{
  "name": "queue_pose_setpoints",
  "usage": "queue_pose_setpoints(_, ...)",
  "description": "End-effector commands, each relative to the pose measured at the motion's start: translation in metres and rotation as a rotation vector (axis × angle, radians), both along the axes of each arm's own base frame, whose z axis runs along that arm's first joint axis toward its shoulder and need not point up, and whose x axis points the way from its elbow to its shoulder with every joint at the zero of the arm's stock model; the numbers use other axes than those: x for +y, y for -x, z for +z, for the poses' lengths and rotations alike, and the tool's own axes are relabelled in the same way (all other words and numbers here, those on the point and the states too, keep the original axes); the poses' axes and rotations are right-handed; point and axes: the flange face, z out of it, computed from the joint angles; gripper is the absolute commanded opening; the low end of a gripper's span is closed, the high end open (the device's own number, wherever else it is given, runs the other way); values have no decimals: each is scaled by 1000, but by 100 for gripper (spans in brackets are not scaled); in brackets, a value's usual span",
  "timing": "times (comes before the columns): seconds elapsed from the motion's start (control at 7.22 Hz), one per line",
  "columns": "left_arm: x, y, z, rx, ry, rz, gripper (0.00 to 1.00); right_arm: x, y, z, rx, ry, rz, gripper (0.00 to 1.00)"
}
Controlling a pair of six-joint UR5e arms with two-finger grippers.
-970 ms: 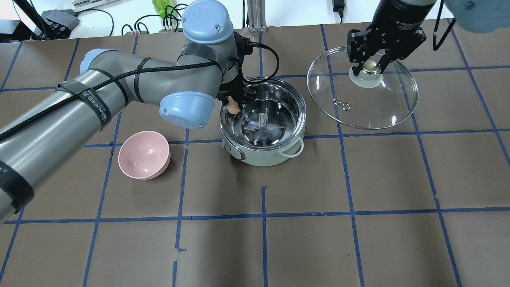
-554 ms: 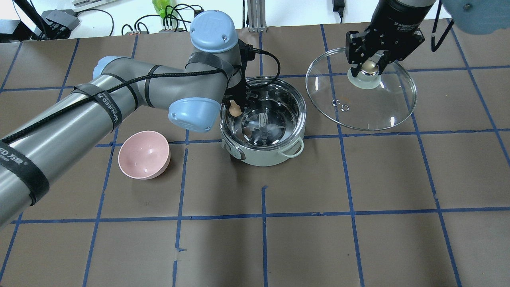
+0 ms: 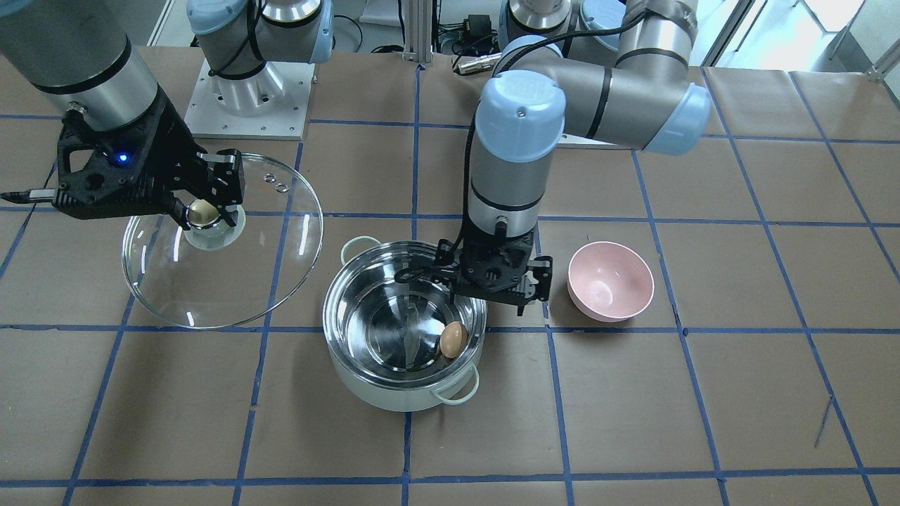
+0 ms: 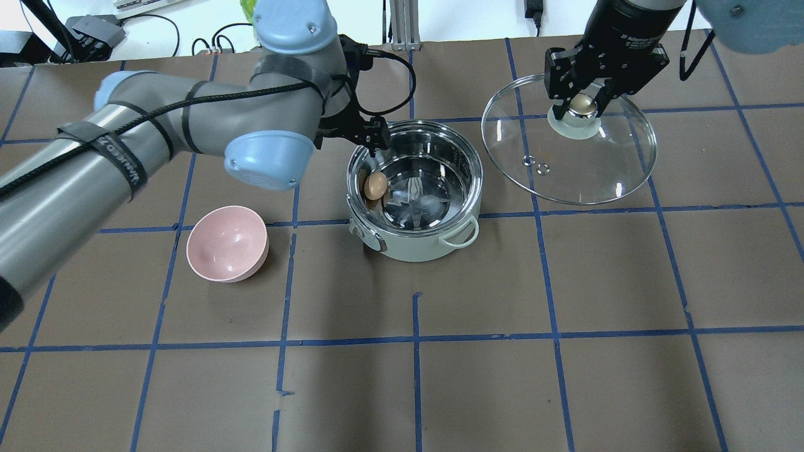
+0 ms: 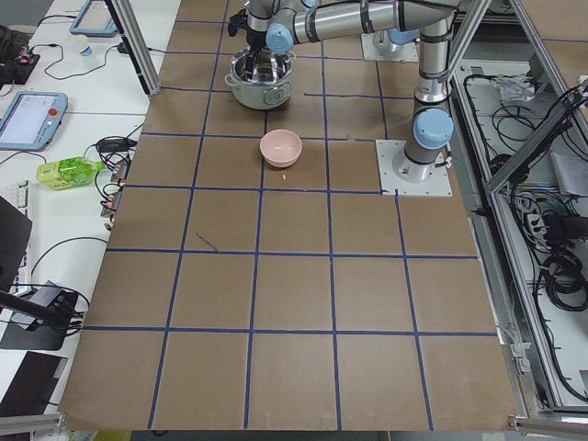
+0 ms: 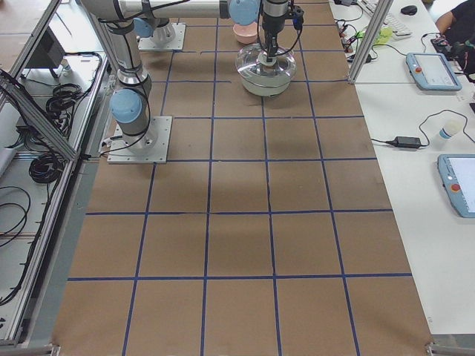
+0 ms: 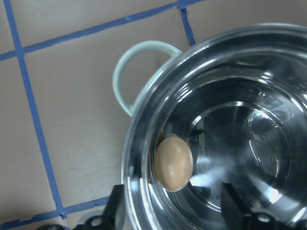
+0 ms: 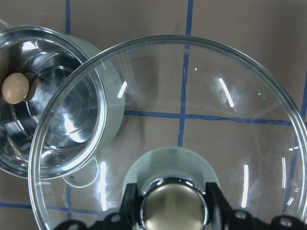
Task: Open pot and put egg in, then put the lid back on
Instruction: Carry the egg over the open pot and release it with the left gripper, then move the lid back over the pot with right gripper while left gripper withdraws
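The mint-green pot [image 4: 408, 251] stands open mid-table. The tan egg [image 4: 375, 186] lies inside it against the steel wall on the robot's left side. It also shows in the front view [image 3: 453, 339], the left wrist view [image 7: 173, 163] and the right wrist view [image 8: 15, 88]. My left gripper [image 4: 372, 139] is open and empty, above the pot's rim just behind the egg. My right gripper [image 4: 582, 103] is shut on the knob of the glass lid [image 4: 584, 169]. It holds the lid tilted above the table, right of the pot and apart from it.
A pink bowl [image 4: 227, 243] sits empty on the table left of the pot. Brown paper with a blue tape grid covers the table. Cables and a green bottle lie beyond the far edge.
My left gripper has let go of the egg, which now rests in the pot. The left arm has risen and drawn back toward the pot's rim. The right arm and lid have barely moved.
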Motion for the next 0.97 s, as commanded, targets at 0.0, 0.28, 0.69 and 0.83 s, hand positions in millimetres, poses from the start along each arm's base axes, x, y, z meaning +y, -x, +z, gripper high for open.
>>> queue_pose_setpoints(0.0, 23, -91, 59, 35, -106, 153, 100, -7, -30, -8, -7, 24, -48, 26)
queue_pose_setpoints(0.28, 60, -151, 103, 31, -169, 206, 100, -20, -129, -49, -8, 87, -116, 26)
queue_pose_setpoints(0.69, 81, -136, 122, 16, -168, 192, 100, -12, -220, -107, 71, 113, -134, 26)
queue_pose_setpoints(0.83, 86, -123, 113, -21, -181, 157, 98, -13, -222, -108, 65, 117, -140, 26)
